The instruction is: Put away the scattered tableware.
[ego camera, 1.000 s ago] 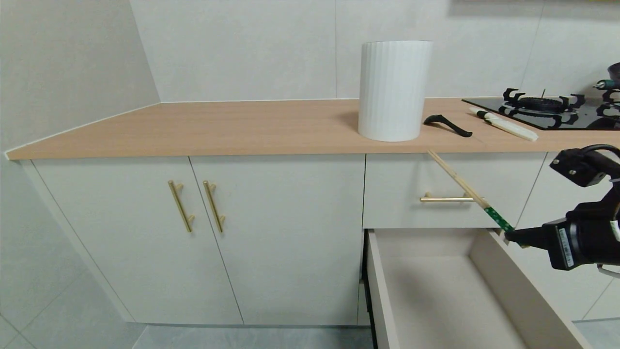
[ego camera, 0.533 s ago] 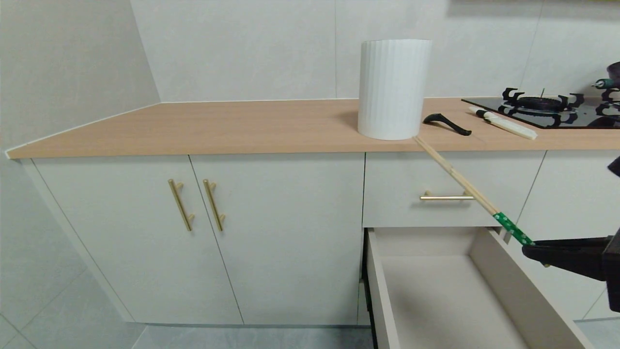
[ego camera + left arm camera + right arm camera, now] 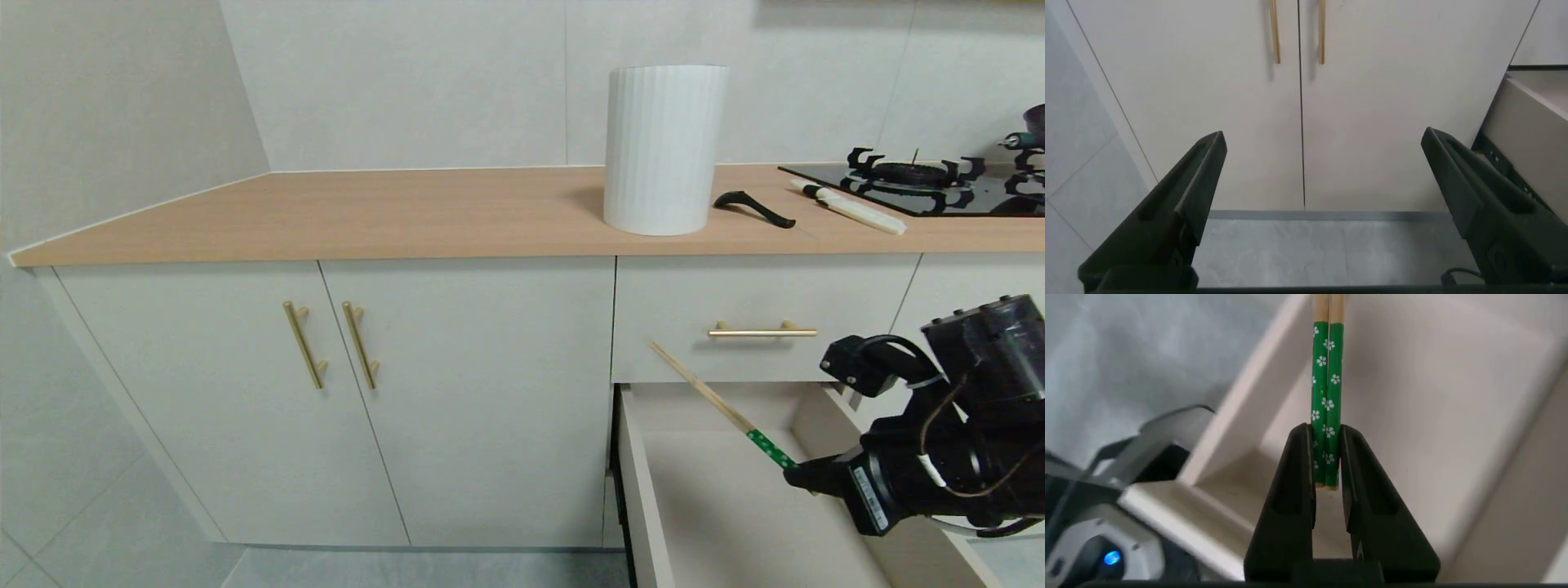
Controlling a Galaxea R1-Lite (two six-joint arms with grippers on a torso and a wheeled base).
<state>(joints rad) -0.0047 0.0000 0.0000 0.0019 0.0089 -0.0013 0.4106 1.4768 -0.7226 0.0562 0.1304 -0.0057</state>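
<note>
One pair of chopsticks (image 3: 710,400) (image 3: 1328,384), two sticks side by side with green flowered ends, was pinched at those green ends between the closed fingers of the right gripper (image 3: 804,478) (image 3: 1328,469). The gripper hung over the right part of the one open drawer (image 3: 641,482). From it the sticks slanted up and to the left above the drawer's inside, their bare tips in front of the one closed drawer (image 3: 694,302) above it. Whether the sticks touched the open drawer's floor could not be told.

The left gripper (image 3: 1323,139) had its two fingers spread wide with nothing between them, low in front of the two cupboard doors, which carried two gold handles (image 3: 304,345) (image 3: 360,346).

On the countertop (image 3: 367,216) stood one tall white ribbed canister (image 3: 663,151), upright near the front edge; what it held could not be seen. Just to its right lay one black-handled tool (image 3: 755,208), and farther right one long white utensil (image 3: 853,208), its far end beside the hob (image 3: 914,184).
</note>
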